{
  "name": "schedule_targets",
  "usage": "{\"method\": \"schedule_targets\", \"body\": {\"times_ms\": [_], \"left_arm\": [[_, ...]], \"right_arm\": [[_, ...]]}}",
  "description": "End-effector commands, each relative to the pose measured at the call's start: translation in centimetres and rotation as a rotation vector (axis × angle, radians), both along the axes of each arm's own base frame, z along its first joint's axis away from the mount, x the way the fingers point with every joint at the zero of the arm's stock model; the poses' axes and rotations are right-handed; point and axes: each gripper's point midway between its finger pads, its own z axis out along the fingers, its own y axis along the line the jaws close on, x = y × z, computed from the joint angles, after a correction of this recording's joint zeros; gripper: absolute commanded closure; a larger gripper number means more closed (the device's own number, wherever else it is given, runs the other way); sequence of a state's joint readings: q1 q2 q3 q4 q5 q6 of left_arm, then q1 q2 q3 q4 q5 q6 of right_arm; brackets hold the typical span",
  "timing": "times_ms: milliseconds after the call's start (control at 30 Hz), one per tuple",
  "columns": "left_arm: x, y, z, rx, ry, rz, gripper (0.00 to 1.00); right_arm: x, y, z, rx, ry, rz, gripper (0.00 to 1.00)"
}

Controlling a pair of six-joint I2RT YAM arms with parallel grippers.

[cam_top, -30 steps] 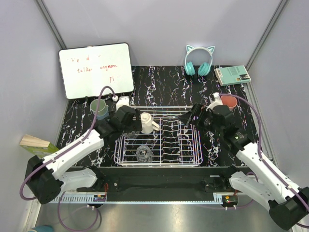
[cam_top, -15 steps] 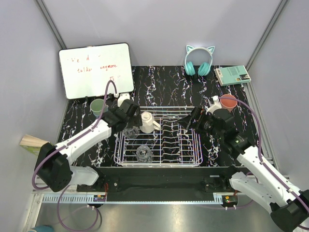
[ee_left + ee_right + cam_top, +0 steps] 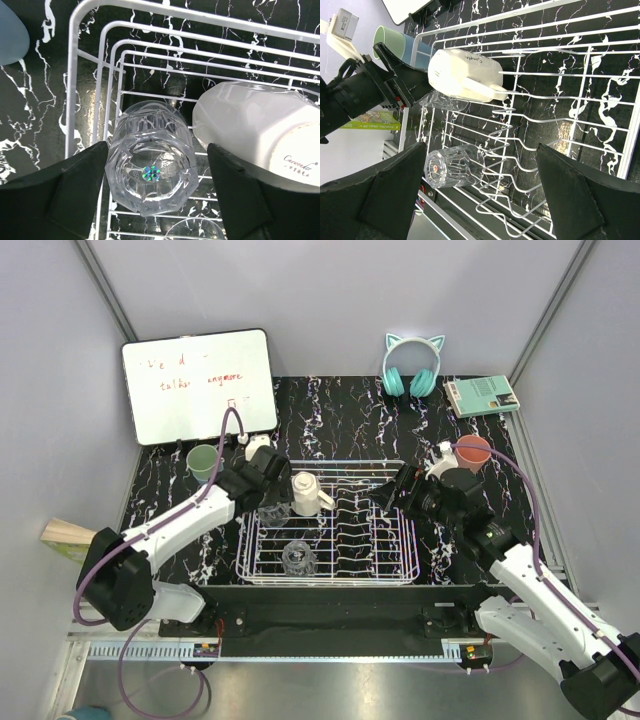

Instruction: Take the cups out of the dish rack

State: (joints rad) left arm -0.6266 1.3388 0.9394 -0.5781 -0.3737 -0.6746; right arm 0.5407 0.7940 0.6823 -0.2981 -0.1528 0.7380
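1. Black marbled table [image 3: 330, 415] w/ grey walls on three sides. At the back we see a whiteboard [image 3: 198, 385], teal cat-ear headphones [image 3: 412, 365] and a teal booklet [image 3: 481, 395].
2. Dish rack [image 3: 350, 540] sits centre-front, between the two arms. We count three cups in it, all in the left half.
3. Cream mug [image 3: 305, 493] is at the rack's back-left, standing upside down w/ the handle twd the middle.
4. Clear glass [image 3: 152, 175] stands just left of the mug, close beside it. In the left wrist view we look straight at its faceted end.
5. Second clear glass [image 3: 297, 557] stands nearer the front rail.
6. Left gripper [image 3: 156, 147] is low over the rack's back-left corner, jaws apart, one finger each side of the first glass. Left finger looks to be at the glass wall; there's a gap on the mug side, so no grip yet.
7. Right gripper [image 3: 480, 146] is spread wide, holding nothing, above the rack's right half, pointing twd the mug.
8. Outside the rack: pale green tumbler [image 3: 203, 460] on the table off the back-left corner, w/ a blue lower part. Pink cup [image 3: 474, 451] is well off to the right.
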Motion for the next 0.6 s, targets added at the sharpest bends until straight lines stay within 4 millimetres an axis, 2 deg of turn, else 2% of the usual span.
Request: {"method": "schedule_targets", "body": {"times_ms": [0, 33, 167, 200, 267, 300, 367, 400, 500, 567], "left_arm": [[0.2, -0.6, -0.6, -0.035, -0.002, -0.003, 0.20], [0.1, -0.4, -0.9, -0.030, 0.003, -0.002, 0.20], [-0.2, -0.2, -1.6, -0.027, 0.017, 0.001, 0.33], [-0.2, -0.2, -1.7, -0.025, 0.019, 0.001, 0.43], [-0.3, -0.3, -1.8, -0.027, 0.025, -0.007, 0.56], [-0.4, -0.4, -1.9, -0.027, 0.034, -0.014, 0.74], [-0.4, -0.5, -1.9, -0.025, 0.038, -0.023, 0.94], [-0.5, -0.5, -1.9, -0.027, 0.039, -0.023, 1.00], [-0.5, -0.6, -1.1, -0.044, 0.023, -0.028, 1.00], [-0.5, -0.6, 0.1, -0.060, -0.006, -0.036, 1.00]], "right_arm": [[-0.1, 0.6, 0.9, 0.022, -0.042, 0.033, 0.02], [-0.1, 0.6, 0.9, 0.025, -0.041, 0.032, 0.02], [-0.1, 0.6, 0.6, 0.022, -0.037, 0.032, 0.02], [-0.2, 0.7, 0.5, 0.022, -0.033, 0.033, 0.02], [-0.2, 0.6, 0.3, 0.019, -0.030, 0.030, 0.02], [-0.2, 0.6, 0.4, 0.021, -0.034, 0.030, 0.02], [-0.2, 0.5, 0.4, 0.023, -0.034, 0.028, 0.02], [-0.2, 0.5, 0.4, 0.021, -0.034, 0.029, 0.02], [-0.2, 0.5, 0.4, 0.021, -0.036, 0.030, 0.02], [-0.2, 0.5, 0.4, 0.021, -0.038, 0.030, 0.02]]}}
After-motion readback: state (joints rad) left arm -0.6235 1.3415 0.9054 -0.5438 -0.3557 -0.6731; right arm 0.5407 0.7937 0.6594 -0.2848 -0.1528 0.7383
